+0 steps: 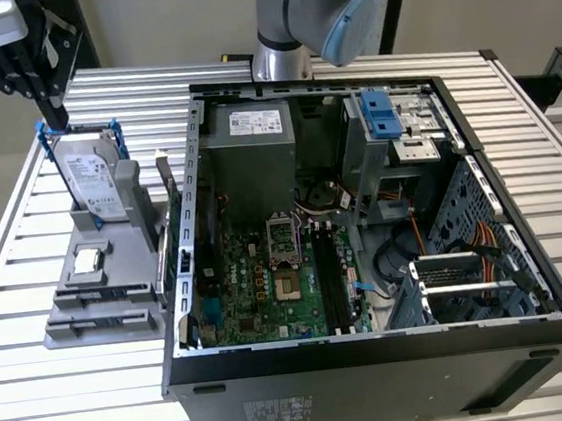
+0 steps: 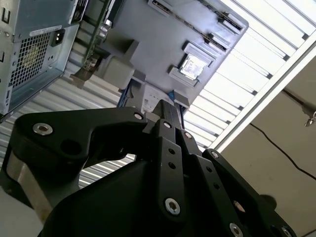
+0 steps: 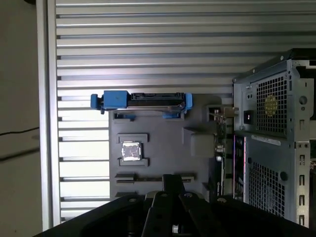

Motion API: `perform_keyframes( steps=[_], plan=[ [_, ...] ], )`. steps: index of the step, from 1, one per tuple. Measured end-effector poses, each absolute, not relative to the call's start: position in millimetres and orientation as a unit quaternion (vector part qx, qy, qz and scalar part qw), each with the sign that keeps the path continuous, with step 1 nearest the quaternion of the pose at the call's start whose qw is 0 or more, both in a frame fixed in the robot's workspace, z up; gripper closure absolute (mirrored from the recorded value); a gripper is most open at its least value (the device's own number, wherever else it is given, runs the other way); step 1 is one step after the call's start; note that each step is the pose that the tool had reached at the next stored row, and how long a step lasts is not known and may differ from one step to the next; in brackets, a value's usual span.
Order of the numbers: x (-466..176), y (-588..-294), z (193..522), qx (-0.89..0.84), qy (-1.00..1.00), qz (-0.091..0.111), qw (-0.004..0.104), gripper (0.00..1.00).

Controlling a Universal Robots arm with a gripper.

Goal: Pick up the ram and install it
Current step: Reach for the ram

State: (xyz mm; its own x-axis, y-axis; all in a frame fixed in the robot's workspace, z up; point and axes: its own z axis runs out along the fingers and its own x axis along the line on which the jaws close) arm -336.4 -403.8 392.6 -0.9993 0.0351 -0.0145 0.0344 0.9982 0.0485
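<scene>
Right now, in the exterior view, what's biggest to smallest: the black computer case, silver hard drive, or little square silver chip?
Largest: the black computer case.
Then the silver hard drive.
Smallest: the little square silver chip.

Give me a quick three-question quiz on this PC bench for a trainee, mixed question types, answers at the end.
1. True or false: the ram is already seated on the motherboard.
2. What stands upright in the blue bracket? A) hard drive B) graphics card C) keyboard
3. Which part lies in the square recess of the grey holder?
Key: 1 false: it sits in the holder's slotted supports, and the end effector hangs above the holder. 2 A. 3 the processor chip.
</scene>
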Motion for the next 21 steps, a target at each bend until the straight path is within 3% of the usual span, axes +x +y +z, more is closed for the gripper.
perform_keyframes(
  steps=[21],
  plan=[
    [-344.3,-403.8,392.6,0.018,1.000,0.024,0.008,1.00]
  ],
)
